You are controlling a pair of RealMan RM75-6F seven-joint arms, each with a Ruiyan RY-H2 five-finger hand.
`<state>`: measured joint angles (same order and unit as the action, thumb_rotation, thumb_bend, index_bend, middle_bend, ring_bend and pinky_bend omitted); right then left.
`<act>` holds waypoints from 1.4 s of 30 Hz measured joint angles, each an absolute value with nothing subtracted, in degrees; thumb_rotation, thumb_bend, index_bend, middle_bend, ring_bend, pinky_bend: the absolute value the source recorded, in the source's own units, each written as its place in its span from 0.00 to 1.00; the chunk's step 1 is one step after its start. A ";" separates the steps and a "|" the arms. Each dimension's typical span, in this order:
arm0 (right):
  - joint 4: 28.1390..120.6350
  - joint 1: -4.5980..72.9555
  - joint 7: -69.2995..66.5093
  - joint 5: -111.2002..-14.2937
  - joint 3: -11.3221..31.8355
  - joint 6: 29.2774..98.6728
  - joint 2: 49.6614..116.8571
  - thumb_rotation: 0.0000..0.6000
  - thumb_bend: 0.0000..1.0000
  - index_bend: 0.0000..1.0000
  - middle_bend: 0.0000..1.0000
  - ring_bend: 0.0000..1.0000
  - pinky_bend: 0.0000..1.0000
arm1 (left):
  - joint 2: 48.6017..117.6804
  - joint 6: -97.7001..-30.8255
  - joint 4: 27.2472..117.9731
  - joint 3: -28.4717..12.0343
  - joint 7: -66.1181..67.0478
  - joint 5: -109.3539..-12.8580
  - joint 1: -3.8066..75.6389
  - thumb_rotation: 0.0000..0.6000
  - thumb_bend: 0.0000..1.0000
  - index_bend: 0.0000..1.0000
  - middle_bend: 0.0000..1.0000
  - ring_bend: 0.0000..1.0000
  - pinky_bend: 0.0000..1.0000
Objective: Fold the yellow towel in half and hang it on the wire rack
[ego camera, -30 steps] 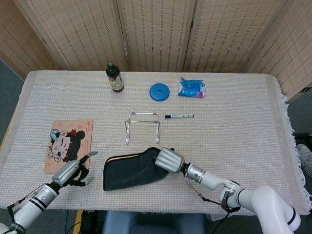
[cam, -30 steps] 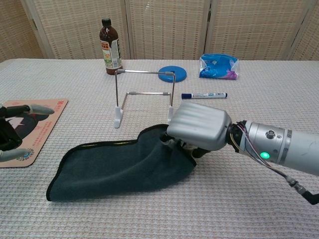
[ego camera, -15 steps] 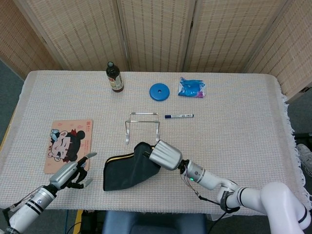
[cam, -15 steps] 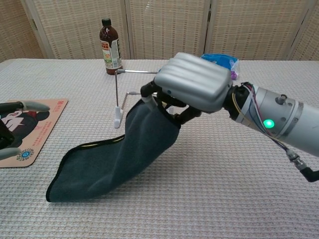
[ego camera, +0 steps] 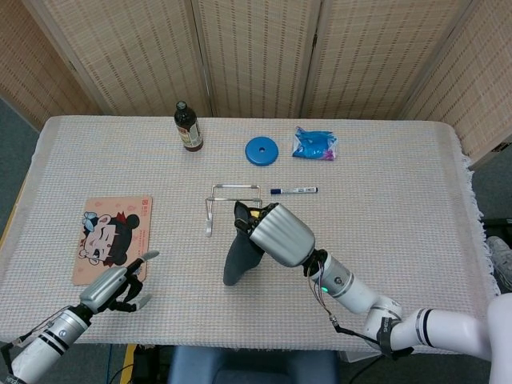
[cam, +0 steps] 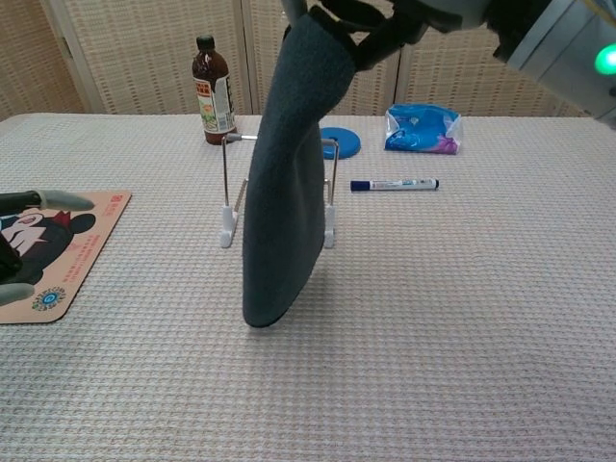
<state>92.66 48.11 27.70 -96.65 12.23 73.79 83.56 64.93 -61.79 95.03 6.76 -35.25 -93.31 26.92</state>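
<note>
Right hand is clamped on the top of the folded towel, w/ the cloth hanging straight down from its fingers; the lower end sits at or just above the tablecloth, can't tell which. Held high like that prob so the fold drapes freely and can go over the top bar of the wire rack, which stands just behind the towel near the table's middle. Towel reads dark grey/blue on the side facing both cams, yellow hardly shows. Fold looks done; hanging not yet, since cloth is in front of the rack, not across it. Next move, as I judge it, needs the hand carried toward the table's far edge and lowered so half falls each side of the bar; risk is the light rack tipping if the cloth drags on it. Left hand hovers at the near left corner, fingers apart, holding nothing, just beside the cartoon mat. Toward the far edge: brown bottle, blue disc, blue bag; a marker pen lies right of the rack
</note>
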 measured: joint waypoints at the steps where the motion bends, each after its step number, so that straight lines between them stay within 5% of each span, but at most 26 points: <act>1: 93.62 47.89 28.91 -95.94 12.81 73.66 82.99 1.00 0.50 0.80 0.90 0.99 1.00 | 64.88 -61.88 95.05 6.78 -35.33 -93.46 26.94 1.00 0.42 0.00 0.91 0.73 0.92; 18: 91.68 50.32 38.67 -83.62 18.72 68.29 87.23 1.00 0.50 0.80 0.90 0.99 1.00 | 64.43 -63.44 94.05 8.02 -37.11 -94.58 25.92 1.00 0.42 0.00 0.91 0.73 0.92; 42: 61.64 65.06 41.13 -70.64 25.42 57.91 100.11 1.00 0.50 0.80 0.90 0.99 1.00 | 64.39 -63.42 92.61 8.30 -38.37 -92.67 24.54 1.00 0.42 0.00 0.91 0.73 0.92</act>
